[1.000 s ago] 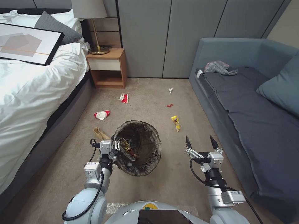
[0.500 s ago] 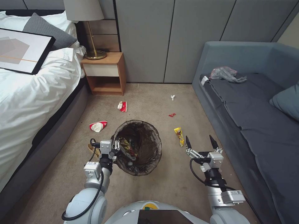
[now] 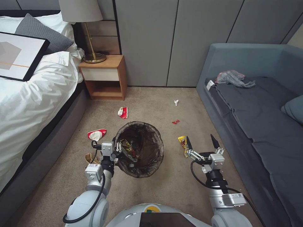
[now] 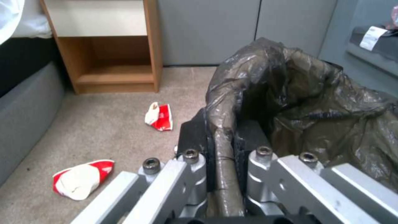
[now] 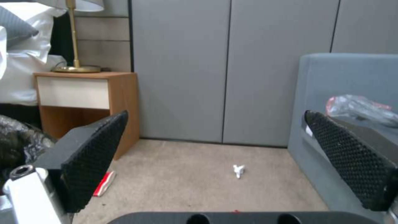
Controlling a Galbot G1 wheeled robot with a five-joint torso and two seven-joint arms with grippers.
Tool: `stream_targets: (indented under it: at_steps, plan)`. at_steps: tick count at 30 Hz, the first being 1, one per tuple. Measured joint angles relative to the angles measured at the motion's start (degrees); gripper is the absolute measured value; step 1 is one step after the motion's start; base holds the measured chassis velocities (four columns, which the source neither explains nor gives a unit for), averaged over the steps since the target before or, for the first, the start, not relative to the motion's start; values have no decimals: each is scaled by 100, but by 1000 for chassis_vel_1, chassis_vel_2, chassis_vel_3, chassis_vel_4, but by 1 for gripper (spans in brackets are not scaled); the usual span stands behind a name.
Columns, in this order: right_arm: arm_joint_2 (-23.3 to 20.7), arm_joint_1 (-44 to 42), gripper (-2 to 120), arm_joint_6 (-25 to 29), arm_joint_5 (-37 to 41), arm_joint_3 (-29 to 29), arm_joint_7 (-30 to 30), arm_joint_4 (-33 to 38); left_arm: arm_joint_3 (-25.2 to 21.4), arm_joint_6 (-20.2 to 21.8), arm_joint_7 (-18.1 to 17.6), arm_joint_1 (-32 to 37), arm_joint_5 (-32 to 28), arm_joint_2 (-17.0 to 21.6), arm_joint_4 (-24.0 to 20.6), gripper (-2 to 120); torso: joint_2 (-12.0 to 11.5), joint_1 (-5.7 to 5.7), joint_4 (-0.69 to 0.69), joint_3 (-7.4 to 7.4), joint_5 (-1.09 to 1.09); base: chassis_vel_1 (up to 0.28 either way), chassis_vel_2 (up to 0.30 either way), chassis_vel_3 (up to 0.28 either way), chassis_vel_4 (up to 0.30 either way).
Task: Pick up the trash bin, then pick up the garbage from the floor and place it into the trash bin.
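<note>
The trash bin [image 3: 159,154], lined with a dark brown bag, hangs in front of me with my left gripper [image 3: 121,152] shut on its near-left rim. The left wrist view shows the gripper [image 4: 224,140] clamping the bag-covered rim of the bin [image 4: 315,105]. Wrappers lie inside the bin. My right gripper [image 3: 200,138] stands open above the carpet; a yellow wrapper [image 3: 182,142] lies just beside its left finger. Other garbage on the floor: two red-and-white cartons [image 3: 123,112] [image 3: 96,134], a tan paper [image 3: 88,157], a red scrap [image 3: 175,121], a white scrap [image 3: 176,102].
A bed [image 3: 28,104] runs along the left, with a wooden nightstand [image 3: 105,77] and lamp [image 3: 83,12] at the wall. A grey sofa [image 3: 252,126] lines the right, a thin plastic bag [image 3: 233,78] on its seat. Carpet lies between them.
The whole picture has shifted: the camera moved forward and turned, so the floor litter lies nearer. The yellow wrapper is now by my right gripper. Both arms keep their pose.
</note>
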Motion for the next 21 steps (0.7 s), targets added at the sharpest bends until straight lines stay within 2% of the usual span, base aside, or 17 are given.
stream_targets:
  at_steps: [10, 18, 21]
  plan:
    - [-114, 153, 100, -12, -59, 70, -69, -43, 4, 0, 0, 15, 9, -3, 5, 7, 0, 0, 1, 0, 1, 0, 0, 0, 0]
    - [-333, 585, 100, -383, 169, 112, -86, -49, 2, 0, 0, 48, 24, 8, 2, 7, 0, 0, 0, 0, 1, 0, 0, 0, 0]
    - [-510, 1119, 100, -729, 458, 117, -68, -147, 2, 0, 2, 59, 25, 30, 2, 7, 0, 0, 0, 0, 1, 0, 0, 0, 0]
